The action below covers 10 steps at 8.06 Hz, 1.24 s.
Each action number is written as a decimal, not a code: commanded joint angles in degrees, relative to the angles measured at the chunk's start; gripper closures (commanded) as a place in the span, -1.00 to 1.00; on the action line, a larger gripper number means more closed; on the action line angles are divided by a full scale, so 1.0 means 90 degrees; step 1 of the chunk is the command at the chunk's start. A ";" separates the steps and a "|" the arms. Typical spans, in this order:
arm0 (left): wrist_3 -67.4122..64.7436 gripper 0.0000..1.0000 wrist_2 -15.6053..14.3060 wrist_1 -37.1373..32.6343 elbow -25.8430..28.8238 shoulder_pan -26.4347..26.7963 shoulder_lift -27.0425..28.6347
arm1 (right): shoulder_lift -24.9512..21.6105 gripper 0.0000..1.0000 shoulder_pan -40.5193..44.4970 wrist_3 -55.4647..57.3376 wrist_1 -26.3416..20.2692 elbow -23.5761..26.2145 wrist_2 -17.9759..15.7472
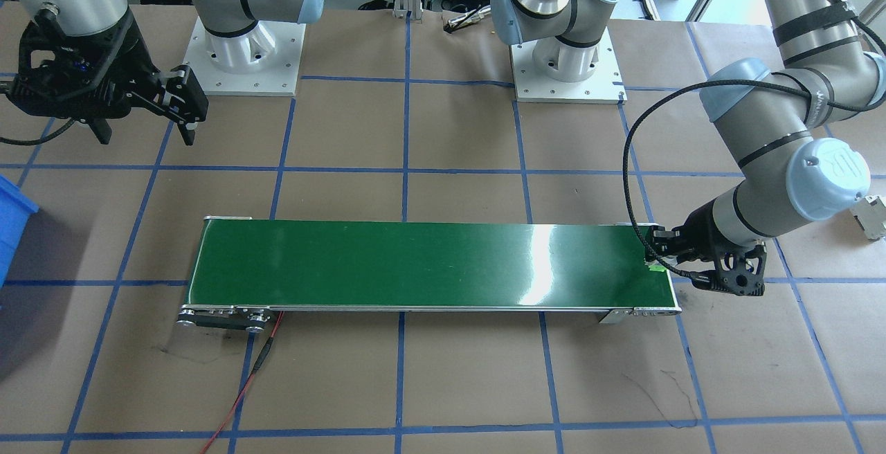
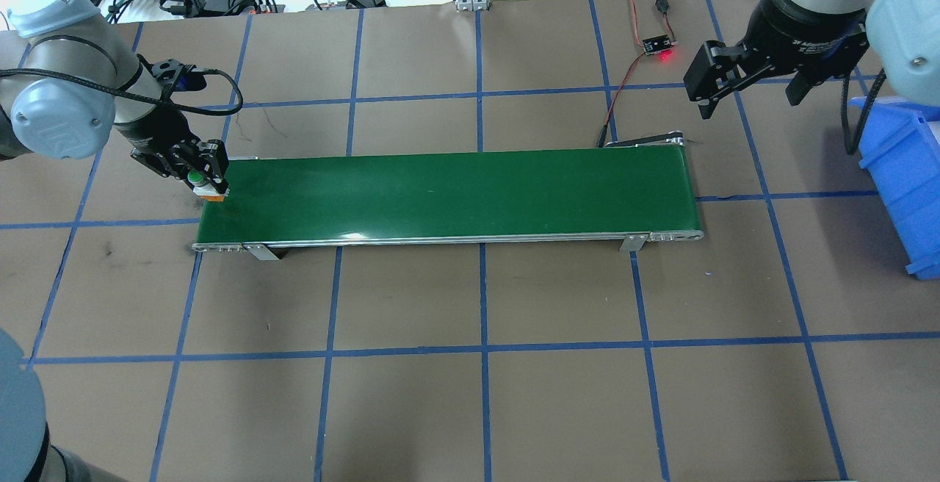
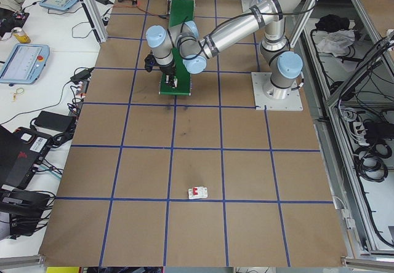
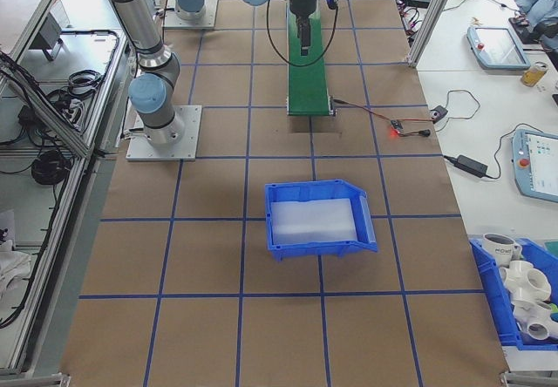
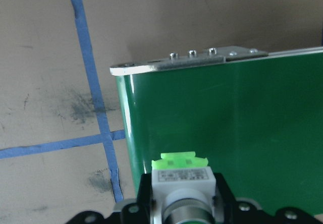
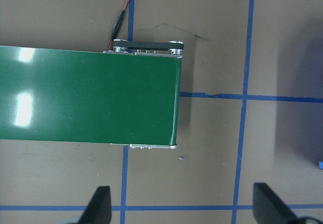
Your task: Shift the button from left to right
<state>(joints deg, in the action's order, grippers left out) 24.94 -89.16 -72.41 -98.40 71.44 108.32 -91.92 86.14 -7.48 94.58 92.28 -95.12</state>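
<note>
While the brown bench (image 2: 470, 364) carries a long green conveyor (image 2: 448, 192) across mid-frame, a blue bin (image 4: 318, 220) at the overhead's right edge holds only a pale liner. Upper right, the right hand (image 2: 749, 89) hangs released. At the belt's left end, the left hand (image 2: 200, 177) is clenched around the button (image 2: 197, 178).

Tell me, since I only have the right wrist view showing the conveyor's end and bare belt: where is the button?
Observer: The left gripper holds the button at the opposite end of the green conveyor belt.
Operator: Is it resting on the belt?
Observer: I cannot tell; the left wrist view shows its base over the belt's end edge.
Operator: And my gripper?
Observer: The right gripper is open, beyond the belt's end, beside the blue bin.
</note>
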 commanded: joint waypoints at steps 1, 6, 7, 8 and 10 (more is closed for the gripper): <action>-0.0036 0.56 0.0014 0.0066 -0.0014 0.0002 0.0084 | -0.0011 -1.00 0.0009 0.0001 0.0057 0.0000 -0.0066; -0.0591 -1.00 0.0014 -0.0031 0.0045 0.0516 -0.0412 | -0.0001 -1.00 0.0009 0.0020 0.0067 0.0000 -0.0075; -0.1038 -1.00 0.0014 -0.0234 0.0045 0.0828 -0.0927 | -0.0001 -1.00 0.0009 0.0020 0.0067 0.0000 -0.0076; -0.1545 -1.00 0.0014 -0.0487 0.0045 0.1102 -0.1483 | -0.0001 -1.00 0.0000 0.0011 0.0067 -0.0009 -0.0066; -0.1996 -1.00 0.0014 -0.0851 0.0055 0.1271 -0.2053 | -0.0001 -1.00 -0.0001 0.0011 0.0067 -0.0009 -0.0076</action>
<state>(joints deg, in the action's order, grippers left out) 11.61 -89.03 -77.39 -97.96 81.08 94.82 -91.93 86.16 -7.36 95.19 92.22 -95.77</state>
